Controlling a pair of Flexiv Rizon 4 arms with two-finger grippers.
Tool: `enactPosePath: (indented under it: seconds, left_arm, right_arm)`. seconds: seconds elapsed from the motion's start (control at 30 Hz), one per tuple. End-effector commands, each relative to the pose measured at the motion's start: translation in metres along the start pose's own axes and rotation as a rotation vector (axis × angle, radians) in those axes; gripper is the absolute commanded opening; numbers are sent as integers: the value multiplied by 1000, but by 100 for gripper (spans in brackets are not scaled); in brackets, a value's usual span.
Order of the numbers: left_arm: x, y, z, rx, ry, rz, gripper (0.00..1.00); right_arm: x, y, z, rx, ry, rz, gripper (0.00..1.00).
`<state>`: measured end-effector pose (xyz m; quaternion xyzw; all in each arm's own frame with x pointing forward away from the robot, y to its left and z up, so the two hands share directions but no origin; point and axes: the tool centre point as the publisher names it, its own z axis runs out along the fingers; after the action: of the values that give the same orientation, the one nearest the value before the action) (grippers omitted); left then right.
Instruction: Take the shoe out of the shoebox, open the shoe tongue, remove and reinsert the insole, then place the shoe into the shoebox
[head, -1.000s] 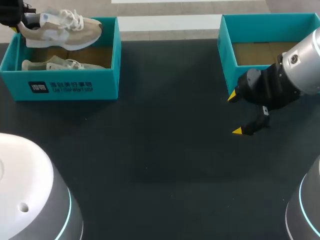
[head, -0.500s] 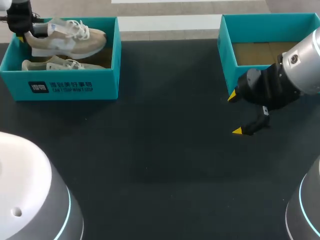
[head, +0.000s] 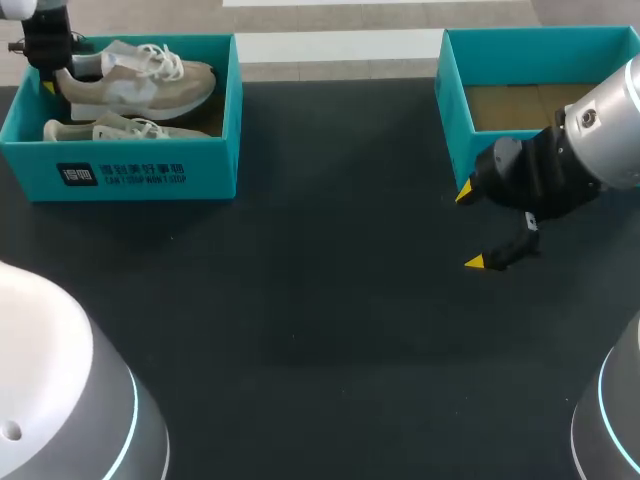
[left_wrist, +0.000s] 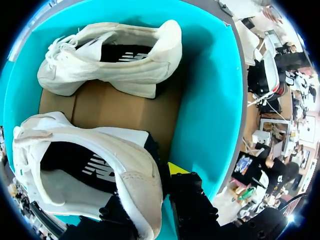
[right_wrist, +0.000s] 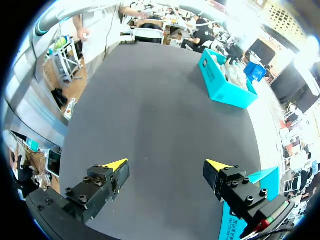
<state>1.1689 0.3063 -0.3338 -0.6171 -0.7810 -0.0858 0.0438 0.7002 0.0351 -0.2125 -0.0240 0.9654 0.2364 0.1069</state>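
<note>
Right gripper (head: 470, 227) near right, fingers spread wide over table (head: 320, 320), just beside right shoebox (head: 452, 120).

Far left: left gripper (head: 48, 72) clamps shoe (head: 140, 82) by heel, over left shoebox (head: 150, 165); second shoe (head: 110, 130) lies inside.

Only left wrist view shows dark insole (left_wrist: 75, 165).

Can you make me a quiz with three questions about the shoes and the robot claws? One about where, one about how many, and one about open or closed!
1. Where is the shoe that the left claw holds?
A. on the table
B. in the left shoebox
C. in the right shoebox

2. How many shoes are there?
A. one
B. two
C. three

3. The right claw is:
A. open
B. shut on a shoe
C. shut on a lid

Answers:
1 B, the claw grips its heel above the other shoe lying in that box.
2 B, only those two show.
3 A, it gapes wide over the table, gripping nothing.
</note>
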Motion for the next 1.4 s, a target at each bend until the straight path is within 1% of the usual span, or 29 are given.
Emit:
enactPosePath:
  seconds: [0.03, 0.37, 0.43, 0.7, 0.83, 0.87, 0.9, 0.93, 1.03, 1.13, 1.27, 1.33, 1.4]
  left_arm:
    - [-5, 8, 9, 28, 1, -7, 0]
    - [-15, 3, 24, 48, 15, -14, 0]
    - [-16, 2, 26, 68, 21, -26, 0]
    - [-13, 4, 36, 79, 19, -42, 0]
    - [-9, 1, 36, 85, 27, -41, 41]
    - [-8, 0, 35, 80, 28, -37, 47]
    - [-7, -1, 35, 78, 28, -35, 50]
    - [-7, -2, 35, 75, 29, -34, 66]
    - [-7, -3, 35, 76, 29, -37, 82]
    - [-6, -6, 29, 73, 14, -40, 87]
    - [-6, -7, 11, 49, -12, -28, 88]
    - [-7, -7, 3, 42, -36, -24, 86]
    - [-8, -8, -9, 40, -63, -19, 85]
  right_arm:
    - [0, 1, 2, 4, -2, 1, 100]
    - [0, 1, 2, 4, -2, 1, 100]
    - [0, 1, 2, 4, -2, 1, 100]
    - [0, 1, 2, 4, -2, 1, 100]
    - [0, 1, 2, 4, -2, 1, 100]
    - [0, 1, 2, 4, -2, 1, 100]
    - [0, 1, 2, 4, -2, 1, 100]
    - [0, 1, 2, 4, -2, 1, 100]
    - [0, 1, 2, 4, -2, 1, 100]
    - [0, 1, 2, 4, -2, 1, 100]
    - [0, 1, 2, 4, -2, 1, 100]
    - [0, 1, 2, 4, -2, 1, 100]
    - [0, 1, 2, 4, -2, 1, 100]
